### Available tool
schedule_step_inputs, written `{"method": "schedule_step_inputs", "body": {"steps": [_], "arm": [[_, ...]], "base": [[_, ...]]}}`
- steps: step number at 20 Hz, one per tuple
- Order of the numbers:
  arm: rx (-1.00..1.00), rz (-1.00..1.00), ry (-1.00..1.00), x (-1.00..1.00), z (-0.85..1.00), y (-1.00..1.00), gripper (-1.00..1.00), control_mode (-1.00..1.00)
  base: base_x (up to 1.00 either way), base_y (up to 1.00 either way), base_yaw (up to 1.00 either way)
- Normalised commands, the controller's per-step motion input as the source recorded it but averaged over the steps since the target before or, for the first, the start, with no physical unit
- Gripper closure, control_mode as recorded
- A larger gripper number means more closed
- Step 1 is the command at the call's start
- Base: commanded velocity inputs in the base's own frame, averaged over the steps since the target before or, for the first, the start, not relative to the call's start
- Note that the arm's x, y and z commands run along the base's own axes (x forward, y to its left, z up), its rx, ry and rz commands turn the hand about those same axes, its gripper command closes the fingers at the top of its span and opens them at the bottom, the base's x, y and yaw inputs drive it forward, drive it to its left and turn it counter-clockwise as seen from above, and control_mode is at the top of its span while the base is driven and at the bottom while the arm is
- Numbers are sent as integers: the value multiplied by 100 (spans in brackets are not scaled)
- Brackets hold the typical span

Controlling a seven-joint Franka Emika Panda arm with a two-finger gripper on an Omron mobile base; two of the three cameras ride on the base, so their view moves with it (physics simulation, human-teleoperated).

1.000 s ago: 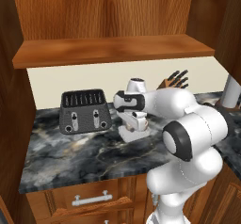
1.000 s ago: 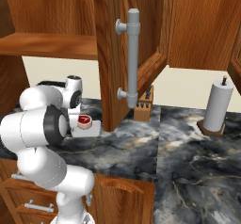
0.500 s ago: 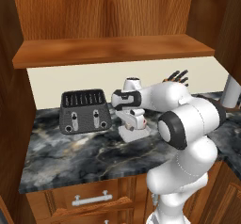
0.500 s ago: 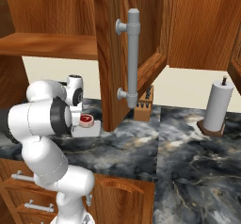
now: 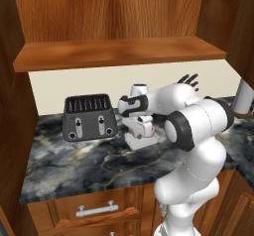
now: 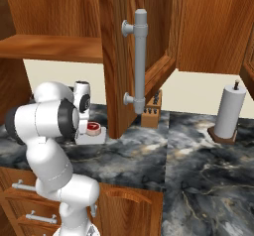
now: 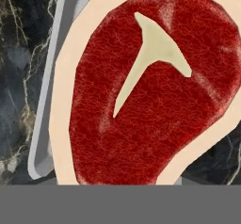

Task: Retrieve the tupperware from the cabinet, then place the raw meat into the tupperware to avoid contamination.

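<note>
The raw meat (image 7: pixel 155 100), a red steak with a tan rim and a white T mark, looms close in the hand view. It overlaps the rim of the whitish tupperware (image 7: pixel 44 100) below it. From the right base view the raw meat (image 6: pixel 93 127) sits just over the tupperware (image 6: pixel 95 137) on the counter. My gripper (image 5: pixel 140 132) points down onto the tupperware (image 5: pixel 144 141), shut on the meat; its fingertips are hidden. The cabinet door (image 6: pixel 116 56) stands open with its silver handle (image 6: pixel 140 61) toward me.
A dark grey toaster (image 5: pixel 89 117) stands left of the tupperware. A knife block (image 6: pixel 151 113) sits behind the open door, a paper towel roll (image 6: pixel 229 113) far right. The cabinet shelf (image 5: pixel 119 51) hangs over the counter. Drawers (image 5: pixel 96 210) run below the edge.
My elbow has risen slightly. The hand with the meat stays over the tupperware, shifted only slightly right.
</note>
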Motion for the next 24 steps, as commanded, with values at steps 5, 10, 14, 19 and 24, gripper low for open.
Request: {"method": "schedule_step_inputs", "body": {"steps": [5,10,14,19,24], "arm": [[0,0,0,2,-24,1,100,-100],[0,0,-1,5,-15,0,100,-100],[0,0,-1,2,-4,0,100,-100],[0,0,0,0,-1,0,-100,-100],[0,0,0,0,0,0,-100,-100]], "base": [[0,0,0],[0,0,0],[0,0,0],[0,0,0],[0,0,0]]}}
